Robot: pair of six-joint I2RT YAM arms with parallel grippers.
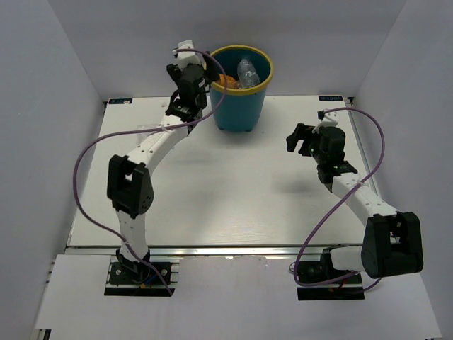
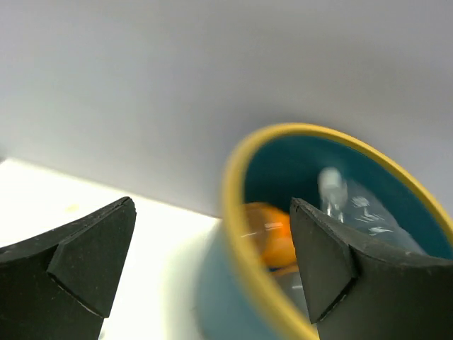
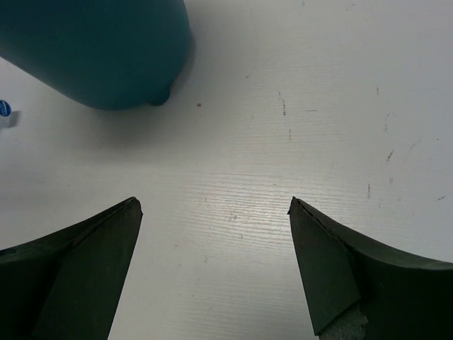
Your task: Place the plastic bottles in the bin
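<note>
**Q.** What are the task's things, and how would they likely handle?

**A.** A clear plastic bottle and a stubby orange bottle. Judged from their look, both are light and thin-walled, so they would give under a hard squeeze. They are also smooth and round, so they would tend to roll or slip. The best hold is probably across the mid-body, or just under the cap, where the wall should be stiffer.

**Q.** Where do they lie?

**A.** Both lie inside the teal bin, which stands at the far middle of the table. The orange bottle is against the bin's left wall and the clear one leans to its right.

**Q.** And relative to the grippers?

**A.** The left gripper hangs at the bin's left side, level with the yellow rim, which shows between its fingers. Its jaws are spread wide with nothing in them. The bottles lie just beyond and below its fingertips. The right gripper is also spread wide and empty. It hovers over bare tabletop, well apart from the bin, whose base shows at the upper left of its wrist view.

**Q.** Anything unresolved?

**A.** A small blue-and-white scrap beside the bin's base is cut off by the frame edge and cannot be named.
</note>
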